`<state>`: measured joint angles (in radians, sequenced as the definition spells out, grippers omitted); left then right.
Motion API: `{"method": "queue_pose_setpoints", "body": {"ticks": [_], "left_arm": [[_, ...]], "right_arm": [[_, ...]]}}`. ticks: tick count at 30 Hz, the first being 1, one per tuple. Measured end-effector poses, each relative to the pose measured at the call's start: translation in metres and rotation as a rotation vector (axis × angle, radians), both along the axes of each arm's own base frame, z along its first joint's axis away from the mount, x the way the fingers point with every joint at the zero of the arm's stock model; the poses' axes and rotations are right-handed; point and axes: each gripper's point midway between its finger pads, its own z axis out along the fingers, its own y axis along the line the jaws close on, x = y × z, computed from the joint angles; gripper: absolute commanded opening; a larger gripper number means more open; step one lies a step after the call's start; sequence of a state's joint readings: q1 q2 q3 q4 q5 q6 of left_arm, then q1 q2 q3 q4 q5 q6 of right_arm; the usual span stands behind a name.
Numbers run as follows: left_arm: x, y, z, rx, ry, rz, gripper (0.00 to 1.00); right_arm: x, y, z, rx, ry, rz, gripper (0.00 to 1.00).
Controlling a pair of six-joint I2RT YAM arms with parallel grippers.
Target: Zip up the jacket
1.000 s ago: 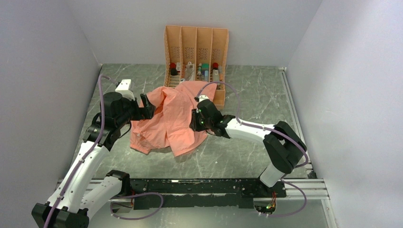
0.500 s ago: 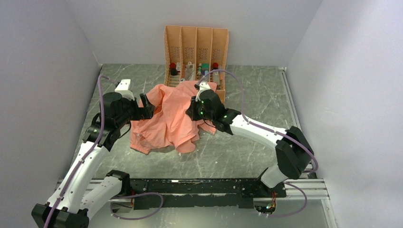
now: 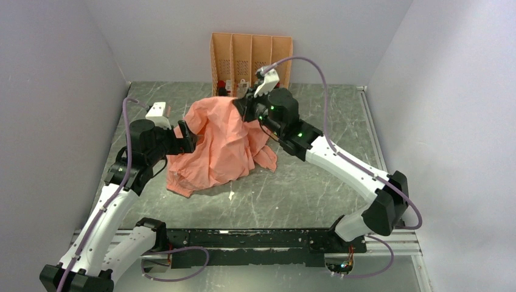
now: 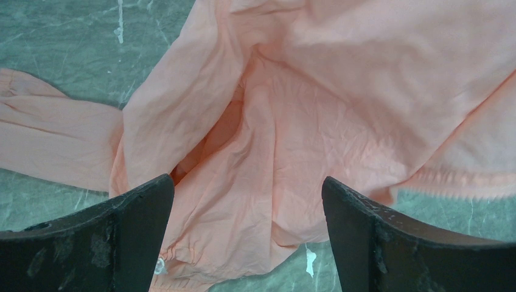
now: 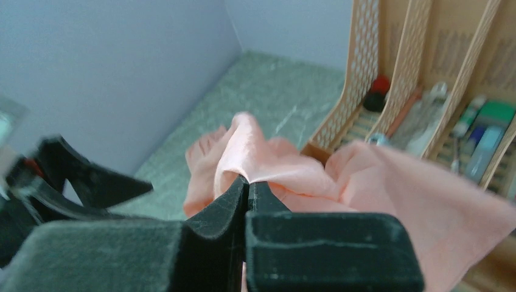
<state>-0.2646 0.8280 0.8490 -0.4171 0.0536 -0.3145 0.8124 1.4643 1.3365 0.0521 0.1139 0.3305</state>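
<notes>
Grey marbled table (image 3: 377, 121), pale walls all round, and the orange rack (image 3: 251, 53) stood at the back. The right gripper (image 5: 247, 181), just in front of that rack, had its jaws pinched tight on a fold of the jacket (image 3: 219, 146), holding it up off the table. From that pinch the salmon cloth fell away like a tent, down and out to the front-left of the rack, its long run pointing at the left gripper (image 4: 246, 182). That one hung over the garment's left edge, further from the rack, jaws spread wide with nothing gripped, only crumpled fabric below. No zipper track or pull could be made out in any view. By my reckoning the left arm was nearer the loose lower cloth, so finding an opening edge would fall to it.
</notes>
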Motion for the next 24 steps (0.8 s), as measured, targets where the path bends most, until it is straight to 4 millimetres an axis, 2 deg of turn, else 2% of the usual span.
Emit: {"method": "queue_pose_setpoints", "body": {"ticks": [4, 8, 16, 24], "left_arm": [[-0.002, 0.000, 0.003, -0.003, -0.011, -0.001, 0.95], [-0.003, -0.001, 0.005, -0.008, -0.017, -0.008, 0.95], [-0.001, -0.004, -0.002, -0.009, 0.007, -0.023, 0.95], [0.009, -0.024, -0.020, -0.046, 0.078, -0.100, 0.95]], "right_arm": [[0.003, -0.008, 0.056, 0.053, -0.120, -0.034, 0.00], [0.003, -0.020, 0.098, 0.097, -0.215, -0.071, 0.00], [-0.005, -0.049, 0.143, 0.131, -0.324, -0.152, 0.00], [-0.031, -0.087, 0.205, 0.211, -0.432, -0.199, 0.00]]}}
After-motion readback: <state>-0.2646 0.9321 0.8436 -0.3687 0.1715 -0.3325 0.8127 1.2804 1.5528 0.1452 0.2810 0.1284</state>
